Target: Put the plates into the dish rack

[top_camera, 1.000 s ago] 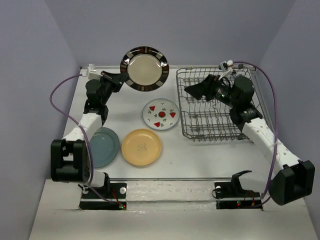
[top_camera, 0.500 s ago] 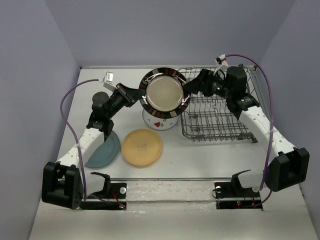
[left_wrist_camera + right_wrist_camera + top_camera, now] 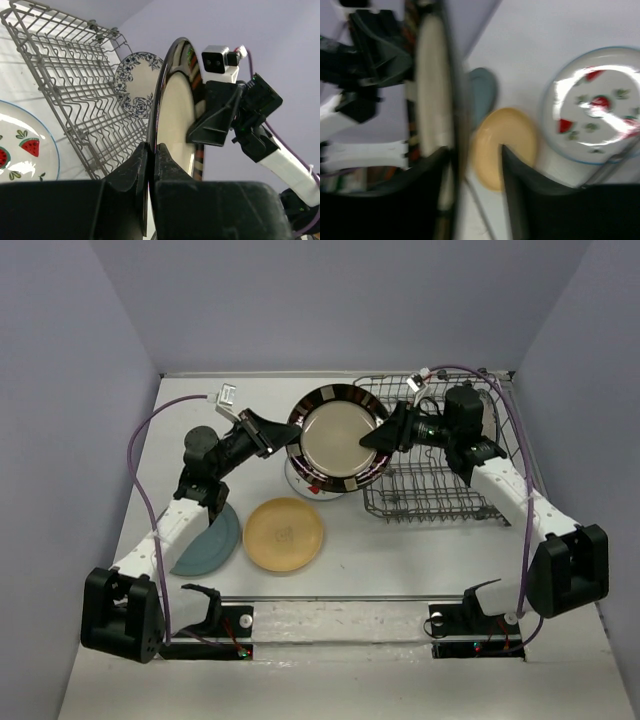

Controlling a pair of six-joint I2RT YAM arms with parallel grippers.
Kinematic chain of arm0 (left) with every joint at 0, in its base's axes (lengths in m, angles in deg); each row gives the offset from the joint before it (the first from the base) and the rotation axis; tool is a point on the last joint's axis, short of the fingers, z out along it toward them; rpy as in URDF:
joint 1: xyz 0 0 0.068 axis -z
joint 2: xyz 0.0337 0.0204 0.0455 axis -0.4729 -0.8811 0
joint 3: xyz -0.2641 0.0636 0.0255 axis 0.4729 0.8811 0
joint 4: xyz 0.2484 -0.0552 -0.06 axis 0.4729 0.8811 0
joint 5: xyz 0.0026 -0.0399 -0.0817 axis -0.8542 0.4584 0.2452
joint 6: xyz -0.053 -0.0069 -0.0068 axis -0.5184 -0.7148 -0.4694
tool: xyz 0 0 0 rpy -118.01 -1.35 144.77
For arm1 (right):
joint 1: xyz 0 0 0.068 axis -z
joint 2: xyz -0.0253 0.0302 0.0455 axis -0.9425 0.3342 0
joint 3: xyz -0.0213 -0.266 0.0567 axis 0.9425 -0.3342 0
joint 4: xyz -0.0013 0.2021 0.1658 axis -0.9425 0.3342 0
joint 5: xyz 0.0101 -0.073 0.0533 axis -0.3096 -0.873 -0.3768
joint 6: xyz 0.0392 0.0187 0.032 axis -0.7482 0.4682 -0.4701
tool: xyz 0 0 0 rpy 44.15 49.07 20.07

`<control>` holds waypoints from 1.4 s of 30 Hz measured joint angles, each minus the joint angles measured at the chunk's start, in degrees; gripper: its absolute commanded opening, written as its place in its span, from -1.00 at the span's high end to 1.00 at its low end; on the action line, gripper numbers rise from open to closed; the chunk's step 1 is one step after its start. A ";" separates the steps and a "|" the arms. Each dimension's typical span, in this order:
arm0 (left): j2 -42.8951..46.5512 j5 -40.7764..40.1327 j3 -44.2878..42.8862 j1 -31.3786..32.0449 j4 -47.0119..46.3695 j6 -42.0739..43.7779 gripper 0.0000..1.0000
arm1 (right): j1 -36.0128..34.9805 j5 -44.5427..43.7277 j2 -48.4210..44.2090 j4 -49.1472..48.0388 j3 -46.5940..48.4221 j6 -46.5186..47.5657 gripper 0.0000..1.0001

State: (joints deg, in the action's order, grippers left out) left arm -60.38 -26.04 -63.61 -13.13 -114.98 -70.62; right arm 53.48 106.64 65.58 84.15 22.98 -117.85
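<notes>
Cream plate (image 3: 338, 435), dark-patterned at the rim, is held in the air between the two arms, just off the left edge of the dish rack (image 3: 440, 475), with its face turned toward the overhead camera. Its left rim is pinched between the closed fingers (image 3: 132, 172) of the left gripper (image 3: 282, 436). The right gripper (image 3: 372, 440) is set astride the opposite rim. In the blurred right wrist view its jaws are parted, and a gap is seen between the rim and one finger (image 3: 517, 185).

A white table (image 3: 400, 550) is enclosed on three sides by plain lavender walls (image 3: 330, 300). The rack is placed at the right rear of the table. The fruit plate (image 3: 298, 478) lies flat below the raised plate and is largely hidden by it from above. The yellow plate (image 3: 284, 533) lies nearer the arm bases, and the teal plate (image 3: 212, 542) lies to its left, partly covered by the left arm. The floral plate (image 3: 137, 85) is seen on edge at the rack's far end; its slot cannot be made out.
</notes>
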 measured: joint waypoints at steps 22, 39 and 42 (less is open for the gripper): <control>19.43 -14.91 -5.51 2.97 33.42 32.41 -0.98 | 2.80 -46.90 -6.34 21.29 10.43 17.94 0.87; 25.44 -25.11 -5.44 15.28 39.63 41.68 -0.98 | 7.80 -78.66 5.25 24.65 11.93 36.96 0.86; 25.59 -25.97 -5.18 15.87 39.67 42.03 -0.98 | 8.41 -78.53 6.86 24.48 11.93 37.42 0.87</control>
State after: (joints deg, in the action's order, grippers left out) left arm -34.79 -52.00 -68.79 2.74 -75.31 -28.59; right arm 61.90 28.10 72.44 108.63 34.91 -80.43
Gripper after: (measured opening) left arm 0.987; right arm 0.199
